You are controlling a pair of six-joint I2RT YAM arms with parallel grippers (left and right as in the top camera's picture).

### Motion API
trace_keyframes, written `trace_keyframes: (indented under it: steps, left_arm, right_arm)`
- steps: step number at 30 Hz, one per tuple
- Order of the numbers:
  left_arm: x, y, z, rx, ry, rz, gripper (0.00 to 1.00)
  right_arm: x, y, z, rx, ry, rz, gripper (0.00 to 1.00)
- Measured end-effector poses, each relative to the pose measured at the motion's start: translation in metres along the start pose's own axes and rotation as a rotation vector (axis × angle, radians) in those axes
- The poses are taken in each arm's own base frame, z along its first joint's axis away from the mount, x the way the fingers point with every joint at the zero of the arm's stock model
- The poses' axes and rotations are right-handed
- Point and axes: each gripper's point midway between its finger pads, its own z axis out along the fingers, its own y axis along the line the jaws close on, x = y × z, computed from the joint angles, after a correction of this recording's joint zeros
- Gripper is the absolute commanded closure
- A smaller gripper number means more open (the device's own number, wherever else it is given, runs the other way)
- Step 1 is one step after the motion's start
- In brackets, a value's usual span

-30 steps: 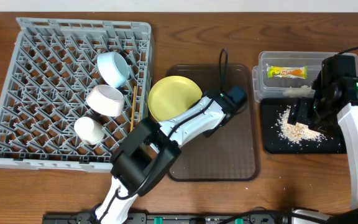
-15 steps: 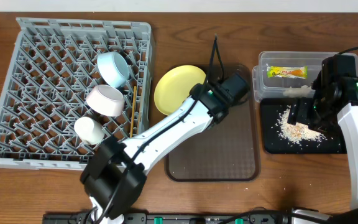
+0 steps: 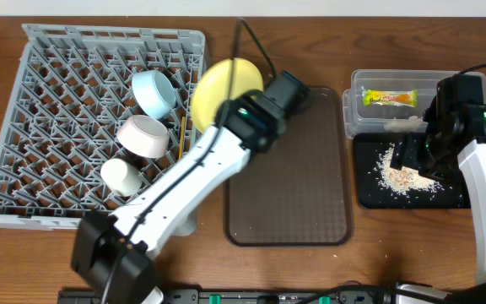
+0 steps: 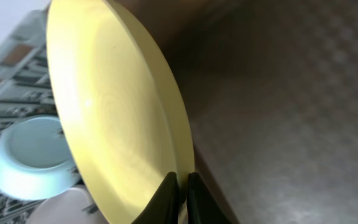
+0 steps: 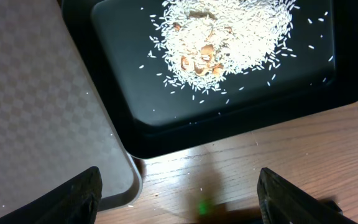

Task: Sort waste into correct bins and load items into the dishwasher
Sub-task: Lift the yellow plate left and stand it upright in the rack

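Observation:
My left gripper (image 4: pixel 180 196) is shut on the rim of a yellow plate (image 3: pixel 218 91), which is tilted on edge and held just to the right of the grey dish rack (image 3: pixel 32 181); it also shows in the left wrist view (image 4: pixel 107 118). The rack holds a light blue bowl (image 3: pixel 152 91), a white bowl (image 3: pixel 142 135), a white cup (image 3: pixel 121 176) and chopsticks (image 3: pixel 180 148). My right gripper (image 5: pixel 179 202) is open and empty over the black tray (image 5: pixel 142 127) of spilled rice (image 5: pixel 225 34), near its front edge.
A brown tray (image 3: pixel 289 181) lies in the middle with nothing on it. A clear bin (image 3: pixel 357 105) at the back right holds a yellow-orange wrapper (image 3: pixel 388 98). The black tray (image 3: pixel 369 190) sits just in front of it.
My left gripper has lifted the yellow plate off the brown tray, tilted it on edge and carried it left and back towards the rack. The right arm has not moved.

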Motion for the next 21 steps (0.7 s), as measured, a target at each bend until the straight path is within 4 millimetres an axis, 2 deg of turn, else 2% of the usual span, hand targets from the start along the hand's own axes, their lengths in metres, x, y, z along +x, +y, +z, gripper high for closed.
trace_keyframes:
  steps: [3, 7, 16, 21]
  left_arm:
    - [-0.003, 0.022, -0.005, -0.01, -0.025, -0.056, 0.92]
    - [-0.006, 0.038, -0.01, 0.023, -0.055, -0.122, 0.92]
    - [-0.004, 0.05, -0.005, 0.069, -0.054, -0.229, 0.92]
    - [-0.007, 0.049, -0.003, 0.137, -0.063, -0.285, 0.92]
  right_arm:
    - [0.0, 0.0, 0.0, 0.0, 0.0, 0.0, 0.22]
    - [0.0, 0.0, 0.0, 0.0, 0.0, 0.0, 0.22]
    - [0.0, 0.0, 0.0, 0.0, 0.001, 0.0, 0.22]
    - [0.001, 0.0, 0.0, 0.001, 0.003, 0.0, 0.22]
